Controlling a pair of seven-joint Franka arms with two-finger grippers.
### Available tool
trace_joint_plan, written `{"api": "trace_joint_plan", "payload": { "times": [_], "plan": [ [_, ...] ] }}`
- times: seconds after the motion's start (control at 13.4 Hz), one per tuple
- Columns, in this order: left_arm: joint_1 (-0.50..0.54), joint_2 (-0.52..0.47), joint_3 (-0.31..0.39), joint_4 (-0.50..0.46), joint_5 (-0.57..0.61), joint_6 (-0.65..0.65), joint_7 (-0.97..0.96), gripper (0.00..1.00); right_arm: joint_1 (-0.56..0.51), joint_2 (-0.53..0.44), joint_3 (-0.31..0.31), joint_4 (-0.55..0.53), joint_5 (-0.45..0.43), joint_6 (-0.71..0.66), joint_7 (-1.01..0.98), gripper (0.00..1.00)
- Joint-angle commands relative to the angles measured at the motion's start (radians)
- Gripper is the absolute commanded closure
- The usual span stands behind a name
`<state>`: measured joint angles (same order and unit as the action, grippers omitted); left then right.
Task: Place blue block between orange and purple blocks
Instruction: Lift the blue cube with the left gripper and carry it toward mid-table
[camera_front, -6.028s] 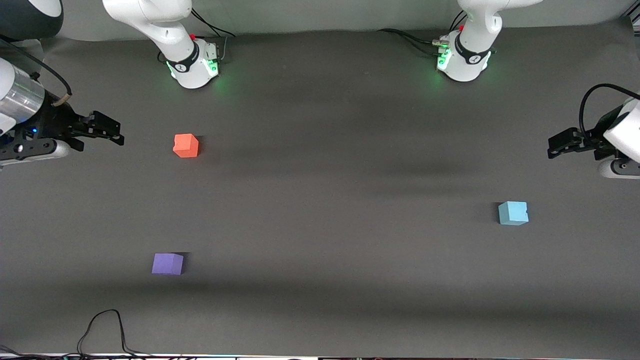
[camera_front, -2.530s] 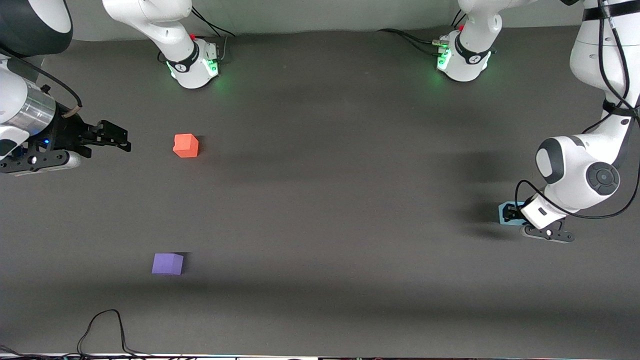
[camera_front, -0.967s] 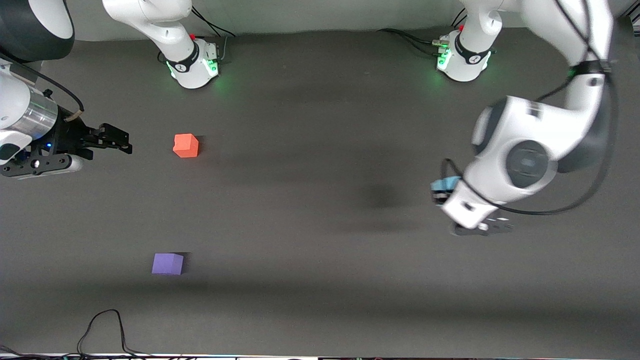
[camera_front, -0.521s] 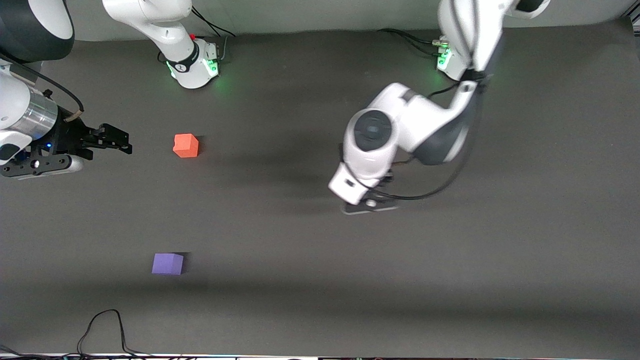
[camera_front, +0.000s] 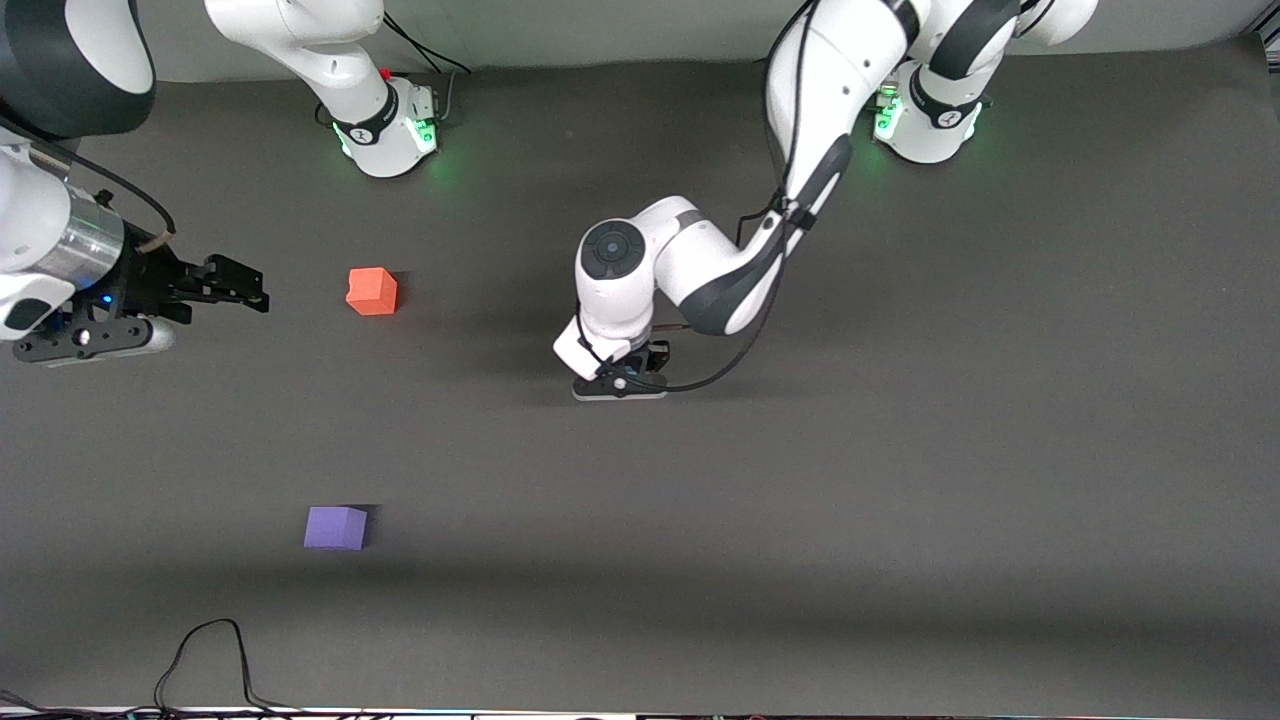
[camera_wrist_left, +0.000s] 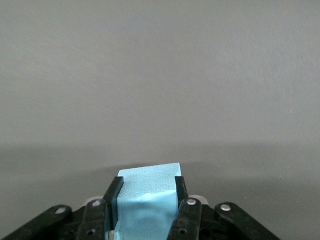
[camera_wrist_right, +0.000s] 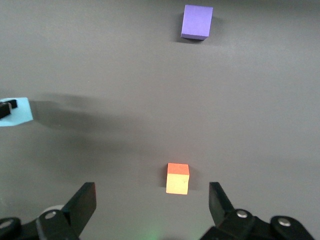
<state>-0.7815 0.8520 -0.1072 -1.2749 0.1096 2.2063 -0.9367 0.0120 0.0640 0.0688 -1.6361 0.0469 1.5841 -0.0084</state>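
My left gripper is shut on the light blue block and holds it over the middle of the table. In the front view the left arm's wrist hides the block. The block also shows in the right wrist view. The orange block sits toward the right arm's end. The purple block sits nearer the front camera than the orange one. My right gripper is open and empty, waiting beside the orange block at the right arm's end.
The dark mat covers the table. A black cable loops at the mat's edge nearest the front camera. The two arm bases stand along the edge farthest from it.
My left gripper closed on the blue block at the left arm's end, lifted it and carried it to the middle of the table. The right gripper barely moved.
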Motion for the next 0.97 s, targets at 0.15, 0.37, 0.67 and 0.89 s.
{"api": "trace_joint_plan", "payload": {
  "times": [0.15, 0.37, 0.67, 0.89],
  "plan": [
    [-0.042, 0.074, 0.024, 0.046, 0.033, 0.030, -0.030, 0.47, 0.020, 0.049, 0.008, 0.027, -0.001, 0.027, 0.010, 0.00],
    [-0.035, 0.068, 0.024, 0.048, 0.036, 0.009, -0.028, 0.00, 0.043, 0.049, 0.008, 0.036, -0.001, 0.027, 0.016, 0.00],
    [0.051, -0.002, 0.008, 0.155, 0.016, -0.209, -0.014, 0.00, 0.043, 0.054, 0.006, 0.044, -0.001, 0.027, 0.013, 0.00],
    [0.157, -0.129, 0.012, 0.149, -0.081, -0.296, 0.083, 0.00, 0.046, 0.060, 0.008, 0.059, 0.001, 0.027, 0.022, 0.00]
  ]
}}
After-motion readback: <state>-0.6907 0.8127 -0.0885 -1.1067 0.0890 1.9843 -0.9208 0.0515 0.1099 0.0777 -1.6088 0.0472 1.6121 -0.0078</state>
